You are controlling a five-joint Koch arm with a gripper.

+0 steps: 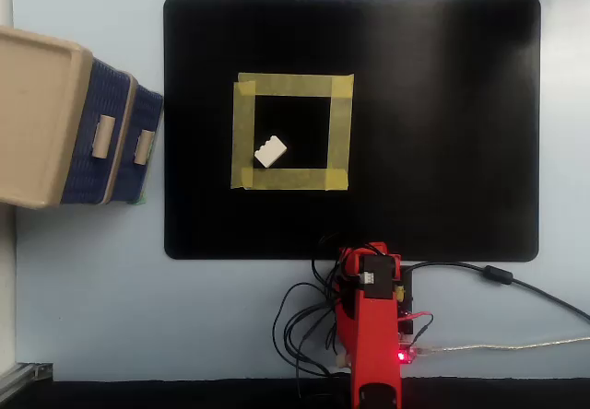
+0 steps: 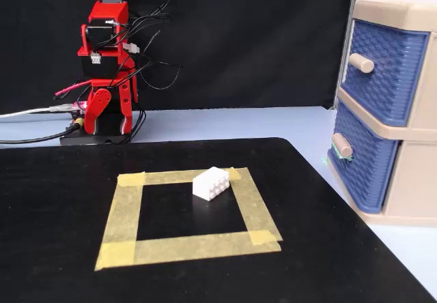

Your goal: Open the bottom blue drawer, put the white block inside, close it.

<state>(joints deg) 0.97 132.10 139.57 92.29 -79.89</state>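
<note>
We find the black mat [image 1: 442,133] filling most of the overhead view, with the beige drawer cabinet [image 1: 37,114] off its 9 o'clock edge, cut by the left frame border. From above the cabinet shows only its top and two foreshortened fronts; the fixed view [image 2: 410,180] shows those fronts stacked, the bottom blue drawer [image 2: 362,163] fully pushed in beneath the upper blue drawer [image 2: 382,64], though the cabinet's right side is cut off there. The red arm [image 1: 369,335] stands folded at the mat's 6 o'clock edge in the overhead view; in both views we cannot locate the gripper within the folded links, so we cannot tell how its jaws stand. The yellow tape square [image 1: 290,133] lies flat on the mat. The white block [image 1: 270,152] rests inside it toward 7 o'clock from above; the fixed view [image 2: 210,183] shows its studded side.
</note>
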